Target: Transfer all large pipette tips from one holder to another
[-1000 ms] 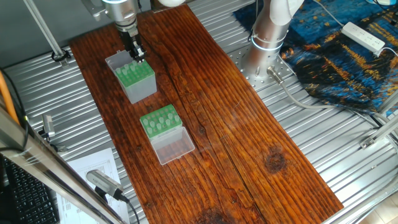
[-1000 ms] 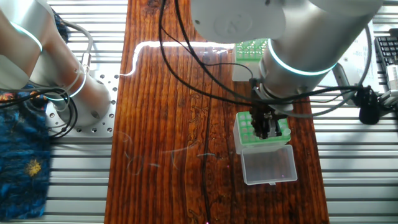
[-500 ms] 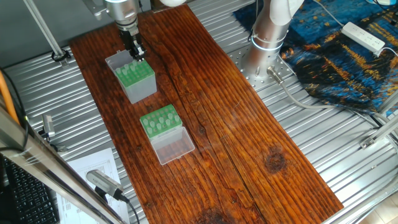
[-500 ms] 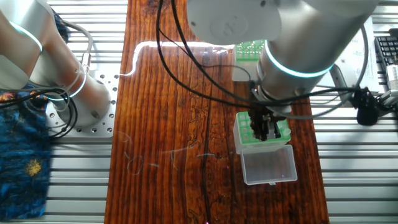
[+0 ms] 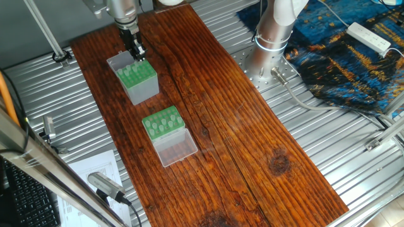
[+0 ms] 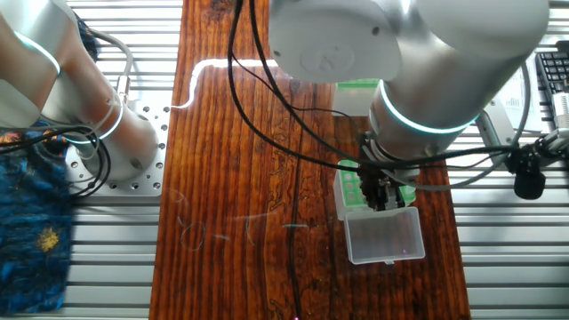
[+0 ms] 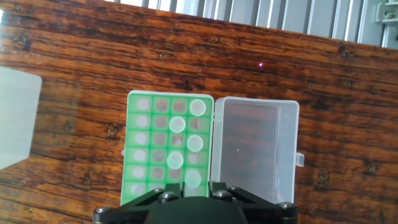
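A wooden board (image 5: 240, 120) with dark, pronounced grain is lying lengthwise on a ribbed metal table (image 5: 353, 157). A blue patterned cloth (image 5: 353, 53) is covering the table's far corner, with a white power strip (image 5: 369, 36) resting on it. Printed paper sheets (image 5: 101, 170) are lying beside the board's near edge. A black keyboard (image 6: 551, 76) is sitting at the table's edge.
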### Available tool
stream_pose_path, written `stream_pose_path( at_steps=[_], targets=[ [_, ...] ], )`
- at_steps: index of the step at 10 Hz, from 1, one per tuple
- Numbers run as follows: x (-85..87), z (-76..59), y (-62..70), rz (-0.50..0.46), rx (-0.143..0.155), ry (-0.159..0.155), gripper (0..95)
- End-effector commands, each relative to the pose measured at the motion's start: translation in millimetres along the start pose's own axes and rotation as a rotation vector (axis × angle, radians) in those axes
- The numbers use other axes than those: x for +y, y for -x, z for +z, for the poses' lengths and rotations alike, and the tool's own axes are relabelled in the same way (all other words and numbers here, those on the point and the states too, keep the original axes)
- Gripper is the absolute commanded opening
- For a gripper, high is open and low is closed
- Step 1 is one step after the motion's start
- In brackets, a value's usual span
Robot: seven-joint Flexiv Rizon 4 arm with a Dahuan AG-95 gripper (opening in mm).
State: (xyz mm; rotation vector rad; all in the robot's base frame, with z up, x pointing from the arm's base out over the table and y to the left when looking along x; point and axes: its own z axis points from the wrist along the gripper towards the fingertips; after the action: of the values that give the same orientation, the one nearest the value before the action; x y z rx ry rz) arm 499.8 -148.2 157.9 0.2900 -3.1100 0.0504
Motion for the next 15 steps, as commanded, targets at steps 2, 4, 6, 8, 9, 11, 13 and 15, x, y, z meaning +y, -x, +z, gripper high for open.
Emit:
stream_pose_path(
  at_steps=[2, 4, 6, 8, 9, 11, 13, 15],
  targets=[
    [1.1, -0.5, -0.7, -0.015, -0.004, 0.01, 19.0],
    [1.5, 1.9, 0.8, -0.023, -0.007, 0.02, 19.0],
    [2.6, 4.8, 3.4, -0.022, -0.013, 0.03, 19.0],
    [3.3, 6.3, 4.8, -0.021, -0.014, 0.031, 19.0],
    [3.3, 6.8, 5.1, -0.024, -0.015, 0.032, 19.0],
    [3.5, 7.3, 5.5, -0.028, -0.016, 0.032, 19.0],
    [4.2, 8.2, 6.6, -0.028, -0.019, 0.031, 19.0],
    [4.3, 8.3, 6.7, -0.028, -0.018, 0.03, 0.0]
  ],
)
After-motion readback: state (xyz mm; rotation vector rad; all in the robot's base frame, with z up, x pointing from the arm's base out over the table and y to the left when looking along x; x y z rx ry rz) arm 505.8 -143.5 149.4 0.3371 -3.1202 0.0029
